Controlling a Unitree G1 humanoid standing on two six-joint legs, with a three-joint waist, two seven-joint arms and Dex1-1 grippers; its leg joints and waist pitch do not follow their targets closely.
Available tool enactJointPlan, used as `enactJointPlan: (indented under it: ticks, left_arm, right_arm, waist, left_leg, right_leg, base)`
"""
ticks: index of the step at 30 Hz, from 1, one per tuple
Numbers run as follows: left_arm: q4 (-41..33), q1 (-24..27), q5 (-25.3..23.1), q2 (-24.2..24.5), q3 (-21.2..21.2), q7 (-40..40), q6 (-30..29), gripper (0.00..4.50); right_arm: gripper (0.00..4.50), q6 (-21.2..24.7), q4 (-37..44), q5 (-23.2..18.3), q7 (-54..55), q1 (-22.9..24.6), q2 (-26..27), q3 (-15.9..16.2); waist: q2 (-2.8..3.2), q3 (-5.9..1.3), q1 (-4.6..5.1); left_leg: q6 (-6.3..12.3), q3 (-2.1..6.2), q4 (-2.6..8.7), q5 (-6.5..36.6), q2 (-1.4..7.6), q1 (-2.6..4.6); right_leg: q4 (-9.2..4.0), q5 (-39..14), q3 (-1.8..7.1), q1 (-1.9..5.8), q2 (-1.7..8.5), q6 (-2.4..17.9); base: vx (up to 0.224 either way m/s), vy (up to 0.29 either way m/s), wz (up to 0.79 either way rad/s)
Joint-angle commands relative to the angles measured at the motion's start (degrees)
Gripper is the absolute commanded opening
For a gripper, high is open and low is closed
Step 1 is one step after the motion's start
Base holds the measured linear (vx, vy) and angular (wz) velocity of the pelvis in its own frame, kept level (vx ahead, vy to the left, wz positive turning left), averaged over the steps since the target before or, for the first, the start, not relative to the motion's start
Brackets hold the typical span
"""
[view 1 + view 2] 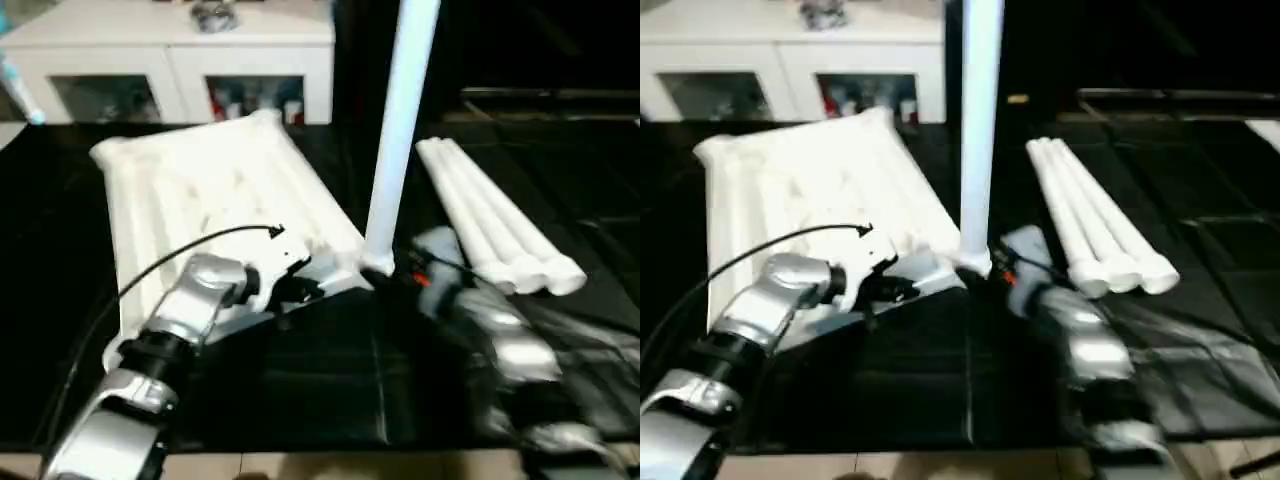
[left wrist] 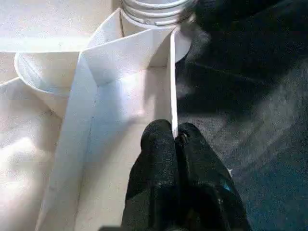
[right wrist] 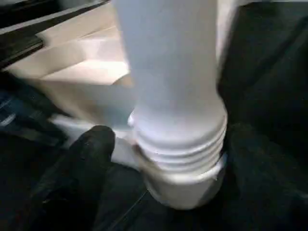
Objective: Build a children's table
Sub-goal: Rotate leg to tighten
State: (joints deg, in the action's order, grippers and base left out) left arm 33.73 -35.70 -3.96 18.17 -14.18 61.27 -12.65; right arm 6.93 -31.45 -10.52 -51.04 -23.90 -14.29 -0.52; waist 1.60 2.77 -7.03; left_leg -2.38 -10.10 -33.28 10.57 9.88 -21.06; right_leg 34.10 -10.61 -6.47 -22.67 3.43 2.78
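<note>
Ribbed white plastic tabletop lies underside-up on the black-covered work table; one tapered leg stands threaded in its corner socket. Left gripper pinches a thin rib; right gripper spread around the leg, apparently not gripping.

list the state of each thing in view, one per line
table top: upside down, ribbed underside up, on the black-covered work table
upright leg: standing in the near right corner socket, threads still showing
three spare legs: lying side by side on the work table, unattached
left end effector: shut, pinching a thin rib of the table top
right end effector: open, fingers on either side of the upright leg's base
cabinet: glass doors closed
</note>
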Motion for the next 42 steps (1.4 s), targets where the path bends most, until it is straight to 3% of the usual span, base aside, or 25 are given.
enactJointPlan:
  ticks: [1,3,7,8,9,12,13,14,15,23,25,39,40,42]
  left_arm:
    - [0.2,-0.9,1.6,0.6,-0.7,3.0,3.2,0.0]
    - [1.3,-0.8,1.8,2.7,-2.1,8.5,6.4,0.0]
    - [1.9,-1.2,2.3,4.1,-3.0,13.7,8.5,0.0]
    - [1.9,-1.3,2.3,4.2,-3.1,14.0,8.6,0.0]
    - [2.1,-1.4,2.3,4.5,-3.4,15.1,9.0,0.0]
    - [2.2,-1.7,2.2,5.1,-4.2,17.6,9.7,0.0]
    - [2.8,-2.2,2.0,5.5,-5.0,19.4,10.8,0.0]
    - [3.2,-2.4,1.9,5.5,-5.2,19.7,11.3,0.0]
    - [3.2,-2.4,1.9,5.5,-5.2,19.7,11.3,0.0]
    - [4.8,-3.4,1.2,5.6,-5.5,20.1,13.0,0.0]
    - [5.0,-3.4,1.0,5.7,-5.5,20.0,13.2,0.0]
    - [7.6,-3.8,1.0,6.0,-5.2,19.3,14.1,0.0]
    - [7.9,-4.0,0.9,5.9,-5.0,18.8,13.9,0.0]
    - [8.1,-4.2,1.2,5.5,-4.4,17.5,12.6,0.0]
  right_arm:
    - [4.21,1.3,2.4,-1.7,-4.6,0.2,-1.3,1.0]
    - [4.36,2.1,2.6,-3.2,-10.3,-1.4,-4.9,0.7]
    - [4.45,2.9,2.1,-4.0,-16.2,-3.6,-7.2,1.8]
    - [4.45,3.0,2.1,-4.1,-16.7,-3.7,-7.3,2.0]
    - [4.45,3.4,2.1,-4.3,-18.3,-4.2,-7.8,2.5]
    - [4.45,4.4,1.9,-4.4,-22.0,-5.4,-8.4,3.9]
    - [4.45,4.1,0.7,-3.9,-24.4,-6.7,-8.7,5.4]
    - [4.45,3.8,-0.2,-3.6,-25.2,-7.3,-8.6,6.0]
    - [4.19,3.8,-0.2,-3.6,-25.2,-7.3,-8.6,6.0]
    - [3.63,3.7,-4.3,-2.0,-30.0,-10.5,-8.0,8.8]
    - [3.29,3.7,-4.4,-1.8,-30.5,-10.6,-8.1,9.2]
    - [2.38,3.3,-5.2,-2.1,-32.5,-9.8,-7.6,10.4]
    - [2.28,3.5,-4.9,-2.4,-32.4,-9.4,-7.4,10.4]
    - [2.23,4.2,-4.0,-3.0,-31.2,-8.5,-6.8,9.9]
  waist:
    - [-0.12,-4.26,-0.33]
    - [-0.33,-4.12,-0.63]
    - [-0.2,-3.93,-1.28]
    - [-0.66,-3.98,-1.3]
    - [-0.28,-3.98,-1.59]
    - [-0.27,-4.05,-2.06]
    - [-0.76,-4.11,-2.32]
    - [-0.56,-4.12,-2.5]
    - [-0.56,-4.06,-2.54]
    - [-0.92,-4.15,-2.82]
    - [-0.89,-4.12,-2.85]
    - [-0.75,-4.3,-2.91]
    - [-0.38,-4.31,-3.0]
    - [-0.62,-4.28,-2.94]
  left_leg:
    - [6.29,1.51,2.91,4.7,4.13,0.22]
    - [7.16,1.35,2.71,5.1,3.97,0.08]
    - [6.13,1.28,2.83,6.7,4.18,0.3]
    - [6.04,1.23,2.85,6.7,4.21,0.35]
    - [5.9,1.26,2.83,6.8,4.45,0.58]
    - [5.72,1.32,2.81,6.5,4.52,0.58]
    - [5.87,1.28,2.78,6.0,4.5,0.54]
    - [5.86,1.25,2.71,5.7,4.44,0.52]
    - [5.68,1.28,2.74,5.9,4.47,0.49]
    - [5.2,1.28,2.63,5.7,4.38,0.34]
    - [5.26,1.28,2.63,5.6,4.44,0.36]
    - [5.24,1.3,2.47,5.4,4.38,0.38]
    - [5.01,1.37,2.47,5.6,4.39,0.38]
    - [4.9,1.33,2.51,5.9,4.39,0.42]
  right_leg:
    - [-3.38,-4.7,3.91,3.63,6.3,9.8]
    - [-3.58,-5.6,3.74,3.43,6.23,9.6]
    - [-3.99,-10.3,3.77,3.18,6.37,8.8]
    - [-3.96,-10.5,3.77,3.2,6.34,8.7]
    - [-3.85,-10.6,3.82,2.87,6.34,9.1]
    - [-3.65,-9.9,3.81,2.9,6.43,9.3]
    - [-3.51,-9.6,3.82,2.98,6.51,9.3]
    - [-3.53,-9.7,3.81,2.91,6.5,9.2]
    - [-3.52,-10.1,3.8,2.88,6.55,9.2]
    - [-3.44,-10.8,3.74,3.0,6.69,8.7]
    - [-3.49,-11.2,3.74,2.93,6.63,8.5]
    - [-3.25,-9.4,3.67,2.97,6.57,9.0]
    - [-3.26,-9.8,3.67,2.98,6.64,9.0]
    - [-3.36,-9.9,3.7,3.03,6.56,8.9]
  base:
    - [0.0,0.0,0.0]
    - [0.0,0.0,0.0]
    - [0.0,0.0,0.0]
    - [0.0,0.0,0.0]
    - [0.0,0.0,0.0]
    - [0.0,0.0,0.0]
    - [0.0,0.0,0.0]
    - [0.0,0.0,0.0]
    - [0.0,0.0,0.0]
    - [0.0,0.0,0.0]
    - [0.0,0.0,0.0]
    - [0.0,0.0,0.0]
    - [0.0,0.0,0.0]
    - [0.0,0.0,0.0]
